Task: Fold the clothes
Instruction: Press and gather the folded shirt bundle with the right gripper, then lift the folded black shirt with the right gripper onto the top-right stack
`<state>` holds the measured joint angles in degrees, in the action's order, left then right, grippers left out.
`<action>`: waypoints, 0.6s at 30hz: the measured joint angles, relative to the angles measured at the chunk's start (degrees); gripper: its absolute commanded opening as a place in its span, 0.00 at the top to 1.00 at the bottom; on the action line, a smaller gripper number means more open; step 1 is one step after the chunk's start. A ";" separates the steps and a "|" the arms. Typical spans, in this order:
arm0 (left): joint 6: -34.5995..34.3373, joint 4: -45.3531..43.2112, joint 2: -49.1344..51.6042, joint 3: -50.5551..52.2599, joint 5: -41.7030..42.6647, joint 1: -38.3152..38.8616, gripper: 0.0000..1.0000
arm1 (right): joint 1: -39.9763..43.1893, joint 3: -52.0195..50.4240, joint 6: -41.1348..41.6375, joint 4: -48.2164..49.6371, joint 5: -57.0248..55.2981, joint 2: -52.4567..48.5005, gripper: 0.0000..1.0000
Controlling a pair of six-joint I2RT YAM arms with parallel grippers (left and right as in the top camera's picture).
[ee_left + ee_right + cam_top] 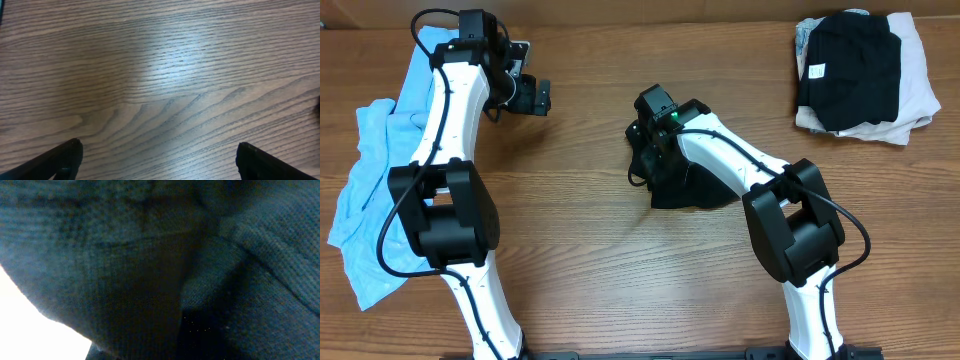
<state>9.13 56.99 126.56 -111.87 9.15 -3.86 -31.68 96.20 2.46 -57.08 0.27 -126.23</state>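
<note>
- 2 shirts are not folded yet. 1 small pile [860, 75] of folded clothes sits at the far right corner of the counter [590, 260], with a dark piece on top of a pale one.
- 1 blue shirt [365, 190] lies in a crumpled heap at the left side of the counter, partly under the left arm. Nothing holds it.
- 1 black shirt [670, 190] lies bunched up in the middle of the counter, under the right arm.
- The right hand [650, 130] is down on the far left end of the black shirt. It is squeezed tight, and it looks like it has pinched a bit of the black cloth.
- The left hand [532, 97] is wide open with nothing in it. It hangs over bare wood, well apart from both shirts.
- I think the job is only part done. The pile looks finished, but the black shirt needs spreading flat and folding, and the blue shirt waits its turn.
- The right wrist camera shows only dark knit cloth, very close and blurry, so no fingers can be picked out there.
- The right arm covers much of the black shirt, so I cannot tell its shape.
- I cannot tell how many pieces are in the pile.
</note>
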 measured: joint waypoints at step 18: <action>0.00 0.00 0.00 0.00 0.07 0.00 0.00 | 11.17 45.70 -0.70 -35.15 -3.30 1.92 0.96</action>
<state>9.13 56.99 126.56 -111.87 9.21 -3.86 -20.51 141.91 1.76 -92.23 -3.03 -124.31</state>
